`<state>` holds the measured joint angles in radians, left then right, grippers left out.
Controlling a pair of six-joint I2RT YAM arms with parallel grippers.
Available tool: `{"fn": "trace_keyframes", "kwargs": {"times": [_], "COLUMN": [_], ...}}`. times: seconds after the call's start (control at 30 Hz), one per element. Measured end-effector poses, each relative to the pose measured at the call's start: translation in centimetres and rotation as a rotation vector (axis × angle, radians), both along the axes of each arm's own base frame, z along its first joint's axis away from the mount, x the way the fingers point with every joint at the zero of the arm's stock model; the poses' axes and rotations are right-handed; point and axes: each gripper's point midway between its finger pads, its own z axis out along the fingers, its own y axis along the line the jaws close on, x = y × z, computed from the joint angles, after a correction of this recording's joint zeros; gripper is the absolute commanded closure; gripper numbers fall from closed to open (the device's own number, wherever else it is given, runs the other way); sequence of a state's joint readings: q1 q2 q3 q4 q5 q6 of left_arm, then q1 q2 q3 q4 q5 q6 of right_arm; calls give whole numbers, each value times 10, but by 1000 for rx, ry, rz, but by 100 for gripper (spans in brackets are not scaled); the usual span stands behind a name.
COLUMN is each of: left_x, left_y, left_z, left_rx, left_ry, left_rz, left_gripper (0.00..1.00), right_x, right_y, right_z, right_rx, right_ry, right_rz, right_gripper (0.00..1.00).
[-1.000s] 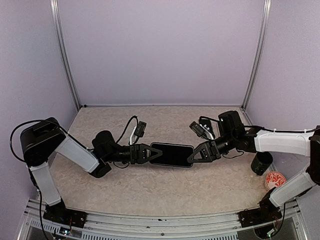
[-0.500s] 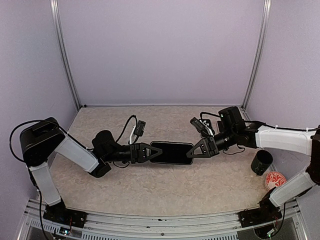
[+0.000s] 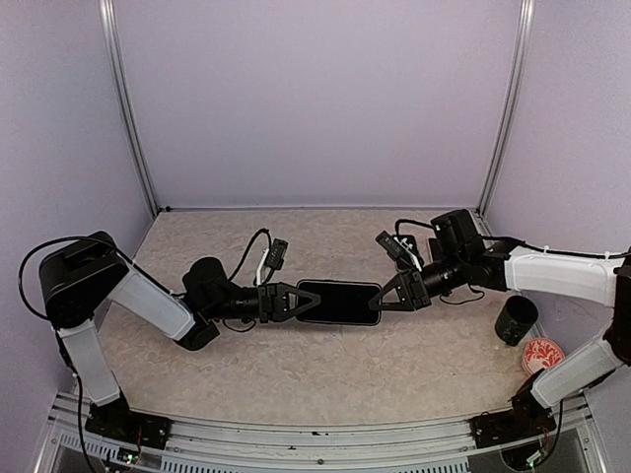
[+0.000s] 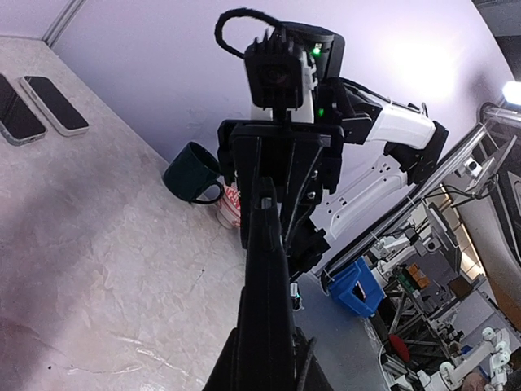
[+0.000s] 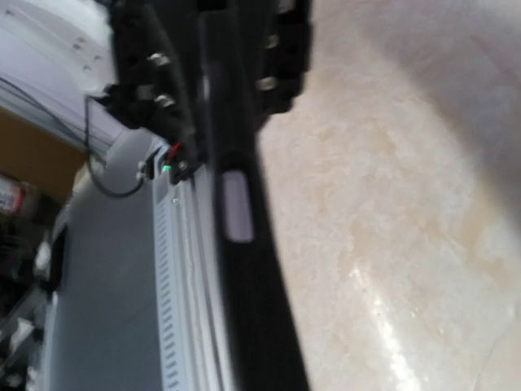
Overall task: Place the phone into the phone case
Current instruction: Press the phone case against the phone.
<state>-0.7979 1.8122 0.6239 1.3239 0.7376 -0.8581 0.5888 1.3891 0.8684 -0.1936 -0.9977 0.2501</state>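
Note:
A black phone [image 3: 340,304] hangs tilted above the table middle, held at both ends. My left gripper [image 3: 301,302] is shut on its left end, my right gripper [image 3: 379,301] on its right end. In the left wrist view the phone [image 4: 264,309] runs edge-on away from my fingers to the right gripper [image 4: 273,183], whose fingers flank its far end. In the right wrist view the phone's dark edge [image 5: 244,285] is blurred, with a pale grey side button [image 5: 237,208]. No separate pale grey phone case shows. I cannot tell whether one wraps the held phone.
Two more dark phones [image 3: 391,252] lie side by side at the back right; they also show in the left wrist view [image 4: 37,107]. A dark green mug [image 3: 516,320] and a red-patterned cup [image 3: 542,354] stand at the right edge. Purple walls enclose the table.
My right arm has shifted and turned a little, its gripper still at the phone's right end. The phone and my left gripper have stayed put.

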Motion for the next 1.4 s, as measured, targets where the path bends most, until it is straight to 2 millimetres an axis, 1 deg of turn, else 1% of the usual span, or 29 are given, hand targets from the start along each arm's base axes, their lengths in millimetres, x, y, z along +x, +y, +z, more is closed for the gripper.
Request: {"fn": "trace_keyframes", "kwargs": {"times": [0.07,0.17,0.3,0.37,0.47,0.57,0.6,0.63,0.7,0.87,1.03,1.1,1.2,1.3,1.33,1.4], "left_x": [0,1,2,2,2,2,2,2,2,2,4,4,3,1,0,-1], "left_y": [-1,-1,-1,-1,-2,-2,-2,-2,-1,-1,-2,-2,-2,-2,-2,-2], "left_z": [-3,-8,-11,-11,-11,-13,-13,-14,-14,-14,-15,-14,-12,-9,-9,-8], "left_rx": [8,23,28,28,28,27,27,28,26,22,19,15,8,-2,-2,-5], "left_ry": [10,24,30,30,31,33,33,32,30,31,35,33,23,13,13,11], "left_rz": [4,7,7,6,6,6,6,6,3,5,13,15,6,-4,-7,-11], "left_gripper": [96,96,96,96,96,96,95,95,94,83,82,86,100,100,100,100], "right_x": [3,6,8,8,9,10,11,11,9,11,13,13,12,8,7,6], "right_y": [-1,-2,-2,-1,-1,-1,-1,-1,-1,-2,-4,-4,-4,-3,-3,-3], "right_z": [-2,-4,-4,-4,-4,-7,-8,-9,-7,-7,-1,1,1,2,3,4], "right_rx": [-14,-24,-28,-27,-26,-32,-32,-31,-22,-28,-35,-33,-29,-17,-13,-9], "right_ry": [-8,-12,-12,-12,-5,7,15,19,20,-8,-63,-71,-63,-47,-44,-42], "right_rz": [-18,-33,-42,-46,-49,-53,-54,-51,-41,-48,-68,-70,-68,-52,-48,-43], "right_gripper": [69,66,66,67,76,93,98,100,100,100,100,100,100,100,98,90]}}
